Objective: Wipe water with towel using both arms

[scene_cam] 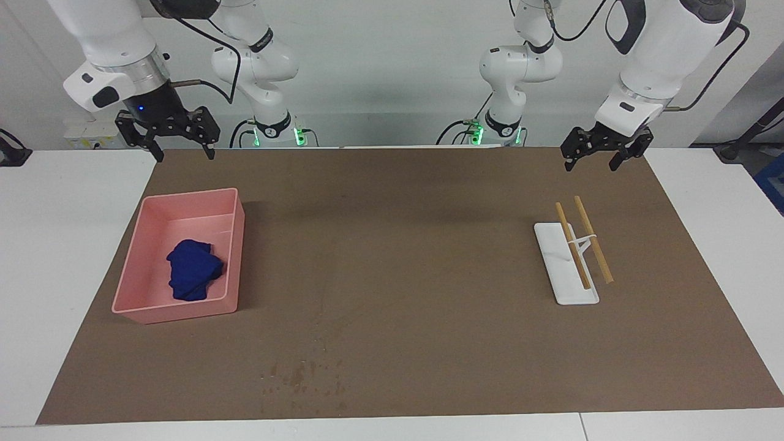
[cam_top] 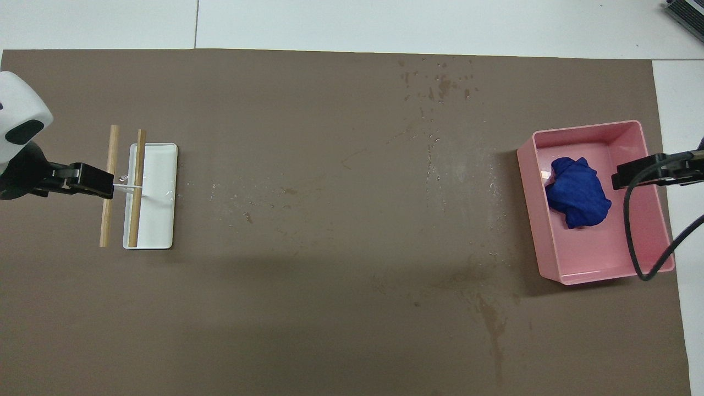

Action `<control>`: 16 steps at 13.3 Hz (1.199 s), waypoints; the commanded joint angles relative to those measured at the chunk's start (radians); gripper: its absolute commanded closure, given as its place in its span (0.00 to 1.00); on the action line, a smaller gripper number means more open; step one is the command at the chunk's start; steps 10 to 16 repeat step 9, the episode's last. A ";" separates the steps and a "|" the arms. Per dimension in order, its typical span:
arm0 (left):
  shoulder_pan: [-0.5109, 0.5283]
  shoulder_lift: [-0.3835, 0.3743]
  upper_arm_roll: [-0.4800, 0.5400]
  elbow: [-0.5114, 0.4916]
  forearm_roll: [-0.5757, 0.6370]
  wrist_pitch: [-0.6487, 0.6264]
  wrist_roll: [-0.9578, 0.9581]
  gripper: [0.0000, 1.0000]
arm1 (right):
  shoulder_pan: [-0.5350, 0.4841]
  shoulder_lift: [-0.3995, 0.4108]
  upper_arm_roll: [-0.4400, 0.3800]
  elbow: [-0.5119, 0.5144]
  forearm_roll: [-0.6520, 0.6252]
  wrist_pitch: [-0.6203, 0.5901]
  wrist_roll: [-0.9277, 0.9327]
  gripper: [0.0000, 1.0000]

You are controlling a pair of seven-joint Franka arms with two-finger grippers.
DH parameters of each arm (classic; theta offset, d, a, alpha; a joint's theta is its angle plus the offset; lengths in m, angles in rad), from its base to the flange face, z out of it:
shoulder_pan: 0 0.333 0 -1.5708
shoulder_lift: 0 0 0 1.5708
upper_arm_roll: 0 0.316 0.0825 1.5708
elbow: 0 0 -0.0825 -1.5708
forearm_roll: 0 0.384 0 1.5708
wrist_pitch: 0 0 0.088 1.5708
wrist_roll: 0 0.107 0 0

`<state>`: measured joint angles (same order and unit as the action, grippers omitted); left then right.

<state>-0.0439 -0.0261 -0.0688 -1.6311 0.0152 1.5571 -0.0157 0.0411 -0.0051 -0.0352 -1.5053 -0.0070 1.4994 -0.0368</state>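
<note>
Both grippers are empty with fingers spread wide: the right gripper point(scene_cam: 178, 145) sits upper left of the facing view, above the pink plastic bin point(scene_cam: 144, 236) holding the crumpled dark blue towel point(scene_cam: 193, 269), while the left gripper point(scene_cam: 601, 155) waits at upper right. The water point(scene_cam: 303, 380), glossy dark specks on the brown mat point(scene_cam: 416, 257), sits bottom centre. Probably best for the right gripper to drop straight onto the towel's highest fold and clear the bin wall before swinging over.
</note>
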 commanded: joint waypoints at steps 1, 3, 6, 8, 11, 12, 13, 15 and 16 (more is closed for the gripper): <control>0.004 -0.021 0.001 -0.021 -0.004 -0.005 0.005 0.00 | -0.006 -0.019 0.008 -0.029 0.004 0.025 0.003 0.00; 0.004 -0.021 0.001 -0.021 -0.004 -0.005 0.005 0.00 | -0.012 -0.019 0.008 -0.029 0.005 0.024 0.003 0.00; 0.004 -0.020 0.001 -0.021 -0.004 -0.005 0.005 0.00 | -0.012 -0.019 0.008 -0.030 0.012 0.025 0.011 0.00; 0.004 -0.021 0.001 -0.022 -0.004 -0.005 0.005 0.00 | -0.012 -0.019 0.008 -0.030 0.013 0.025 0.009 0.00; 0.004 -0.021 0.001 -0.021 -0.006 -0.006 0.007 0.00 | -0.012 -0.019 0.008 -0.030 0.013 0.025 0.006 0.00; 0.004 -0.021 0.001 -0.021 -0.006 -0.006 0.007 0.00 | -0.012 -0.019 0.008 -0.030 0.013 0.025 0.006 0.00; 0.004 -0.021 0.001 -0.021 -0.006 -0.006 0.007 0.00 | -0.012 -0.019 0.008 -0.030 0.013 0.025 0.006 0.00; 0.004 -0.021 0.001 -0.021 -0.006 -0.006 0.007 0.00 | -0.012 -0.019 0.008 -0.030 0.013 0.025 0.006 0.00; 0.004 -0.021 0.001 -0.021 -0.006 -0.006 0.007 0.00 | -0.012 -0.019 0.008 -0.030 0.013 0.025 0.006 0.00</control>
